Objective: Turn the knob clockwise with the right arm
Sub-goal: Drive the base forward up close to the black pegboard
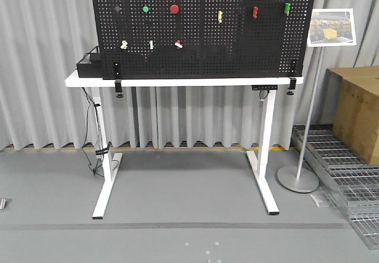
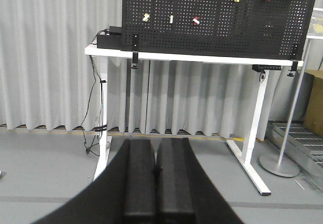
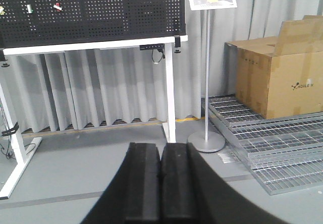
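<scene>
Two red knobs (image 1: 174, 9) sit high on the black pegboard (image 1: 237, 50), one above the other, left of centre, with a green knob (image 1: 145, 8) just beside the lower one (which of them is the one to turn, the views don't say). Smaller yellow, white, red and green pieces dot the board around them. The pegboard stands upright on the white table (image 1: 177, 82), clamped at both ends, with a black box (image 1: 87, 66) at the table's left end. And the arms? Well apart from all of it, out over the grey floor. The right gripper (image 3: 161, 148) has its two black fingers pressed flat together, nothing between them, pointing towards the table's right leg and the sign stand (image 3: 206, 82). The left gripper (image 2: 155, 146) matches: fingers closed tight on nothing, aimed under the table. A cardboard box (image 1: 361, 109) stands by metal grating (image 1: 349, 180) on the right, grey curtain (image 1: 41, 67) behind
</scene>
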{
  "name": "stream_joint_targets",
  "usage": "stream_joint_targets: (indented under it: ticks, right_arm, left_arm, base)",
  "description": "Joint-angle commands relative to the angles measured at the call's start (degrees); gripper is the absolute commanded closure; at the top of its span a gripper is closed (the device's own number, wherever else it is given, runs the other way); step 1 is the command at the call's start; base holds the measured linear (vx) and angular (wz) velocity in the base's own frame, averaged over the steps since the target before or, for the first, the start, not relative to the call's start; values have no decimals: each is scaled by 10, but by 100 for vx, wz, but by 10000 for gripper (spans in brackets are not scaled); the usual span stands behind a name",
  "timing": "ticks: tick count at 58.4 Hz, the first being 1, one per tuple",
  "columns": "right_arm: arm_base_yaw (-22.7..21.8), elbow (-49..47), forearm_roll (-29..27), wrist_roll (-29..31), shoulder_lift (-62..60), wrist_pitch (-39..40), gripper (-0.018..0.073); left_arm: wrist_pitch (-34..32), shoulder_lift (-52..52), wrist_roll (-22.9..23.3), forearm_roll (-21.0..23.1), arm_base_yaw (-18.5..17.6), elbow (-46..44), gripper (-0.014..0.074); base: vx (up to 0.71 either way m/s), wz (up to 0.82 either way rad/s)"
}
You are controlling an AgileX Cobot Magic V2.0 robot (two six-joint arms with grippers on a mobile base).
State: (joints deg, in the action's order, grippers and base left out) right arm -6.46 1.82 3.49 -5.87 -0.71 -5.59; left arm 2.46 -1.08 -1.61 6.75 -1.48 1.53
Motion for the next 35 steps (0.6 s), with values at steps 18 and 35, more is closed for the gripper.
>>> stream_joint_targets:
  ticks: [18,35]
  right_arm:
    - [-4,3,6,3,-5,50,568]
    - [-4,3,6,3,-5,50,568]
  left_arm:
    - [-47,0,6,4,1,7,603]
    - [-47,0,6,4,1,7,603]
  base:
    - [0,0]
    - [0,0]
